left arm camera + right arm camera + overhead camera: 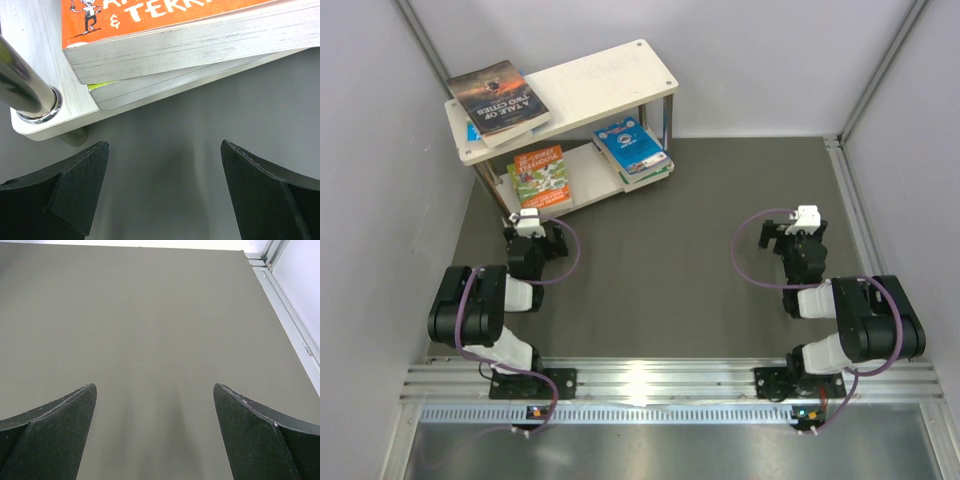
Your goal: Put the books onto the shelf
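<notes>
Books [500, 95] lie on both shelf [610, 75] boards; left gripper [164, 146] and right gripper [154, 387] gape empty.

A dull grey-green mat [660, 250] lies below and ahead of both pairs of jaws; pale walls [770, 60] stand beyond it, a metal rail [650, 378] behind.

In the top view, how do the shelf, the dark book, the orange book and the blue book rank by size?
1. shelf
2. dark book (lies higher, nearer camera, so unsure)
3. orange book and blue book: look alike
</notes>
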You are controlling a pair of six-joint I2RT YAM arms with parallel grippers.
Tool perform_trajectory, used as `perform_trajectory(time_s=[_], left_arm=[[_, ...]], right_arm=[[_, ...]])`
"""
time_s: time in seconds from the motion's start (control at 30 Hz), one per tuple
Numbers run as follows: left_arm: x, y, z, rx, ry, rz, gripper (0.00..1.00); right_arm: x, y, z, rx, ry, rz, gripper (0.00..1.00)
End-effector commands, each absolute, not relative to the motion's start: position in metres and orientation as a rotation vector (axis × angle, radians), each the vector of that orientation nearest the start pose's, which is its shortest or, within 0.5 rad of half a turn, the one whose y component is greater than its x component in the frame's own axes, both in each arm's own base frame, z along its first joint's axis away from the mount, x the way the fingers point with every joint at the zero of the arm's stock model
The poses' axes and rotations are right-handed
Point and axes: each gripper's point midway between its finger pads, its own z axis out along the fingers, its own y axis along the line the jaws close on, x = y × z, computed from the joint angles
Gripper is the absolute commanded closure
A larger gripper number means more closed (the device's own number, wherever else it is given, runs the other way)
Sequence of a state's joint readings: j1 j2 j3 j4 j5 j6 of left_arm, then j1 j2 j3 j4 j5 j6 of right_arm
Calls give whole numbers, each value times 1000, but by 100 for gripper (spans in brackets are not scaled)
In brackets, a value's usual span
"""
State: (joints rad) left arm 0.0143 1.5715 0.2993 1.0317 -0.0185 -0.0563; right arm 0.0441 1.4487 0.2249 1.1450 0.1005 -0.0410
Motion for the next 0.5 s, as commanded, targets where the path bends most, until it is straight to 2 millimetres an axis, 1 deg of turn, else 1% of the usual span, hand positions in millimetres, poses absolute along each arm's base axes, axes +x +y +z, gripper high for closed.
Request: perform_trajectory(time_s=[0.0,0.47], left_arm=[[393,4,82,-58,1737,-22,1],[393,4,81,-58,1739,-22,1]], right_arm=[[381,-4,120,25,1603,-72,0],[382,-6,120,28,1603,-68,0]])
